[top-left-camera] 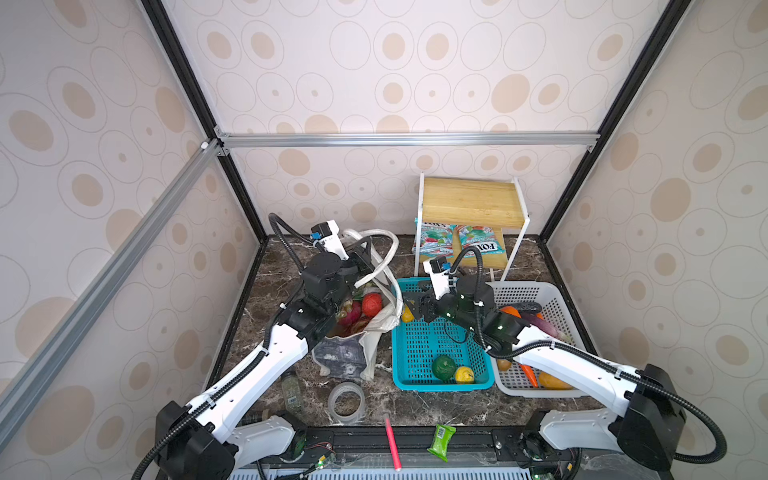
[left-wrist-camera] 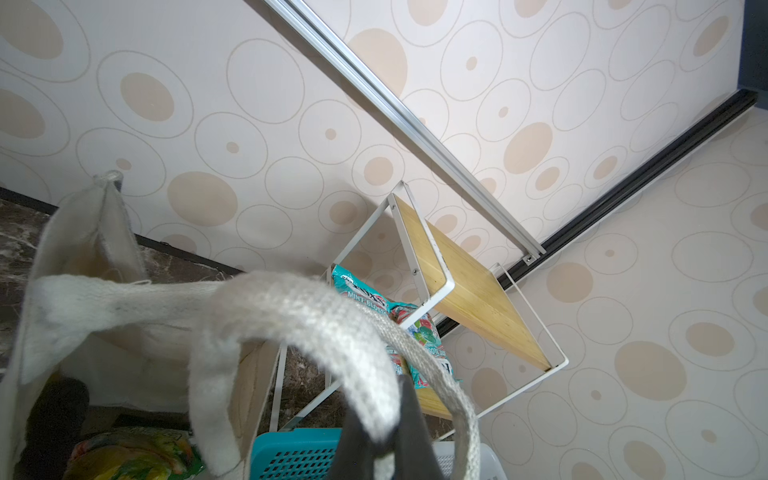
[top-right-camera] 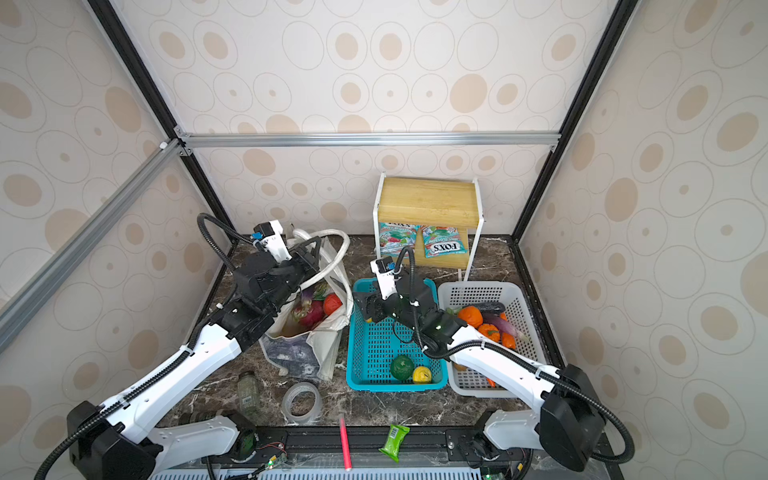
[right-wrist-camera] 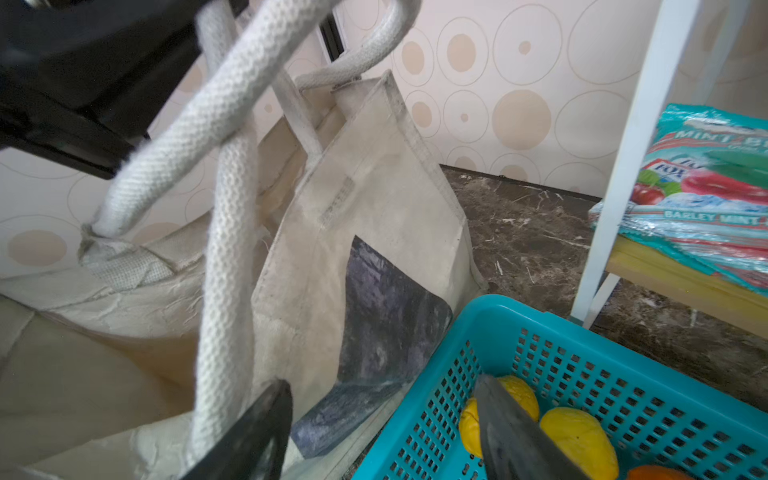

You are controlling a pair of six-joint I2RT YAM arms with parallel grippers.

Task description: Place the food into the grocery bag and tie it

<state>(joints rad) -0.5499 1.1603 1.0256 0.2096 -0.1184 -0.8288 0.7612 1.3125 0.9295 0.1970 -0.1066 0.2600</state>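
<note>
Starting from the left side, you see the left gripper (top-left-camera: 360, 261) above the far edge of the grocery bag (top-left-camera: 374, 340); its fingers are clamped on one cream handle (left-wrist-camera: 332, 328) and lift it, so the bag mouth stands open. The bag stands on the table (top-left-camera: 415, 409) just beside the teal basket (top-left-camera: 398, 353), and inside it a pink dragon fruit (top-left-camera: 348, 312) and a red round vegetable (top-left-camera: 371, 304) are visible. Next comes the right gripper (right-wrist-camera: 382, 382), over the far left part of the teal basket, near to the bag; its fingers are spread apart and nothing is between them. In the right wrist view a hanging strand of handle passes close to one finger, while two yellow fruits (right-wrist-camera: 577, 440) lie lower, behind the other finger, the nearer one apparently lying lengthwise along that finger. I judge that the next move turns on this: the fruits are on the basket side of the fingers and the bag mouth on the opposite side, so the right arm, the nearer one, should move left and take hold of the bag's handle. Further right, the white basket (top-left-camera: 555, 297) holds purple eggplants (top-left-camera: 542, 323), well apart from the bag.
</note>
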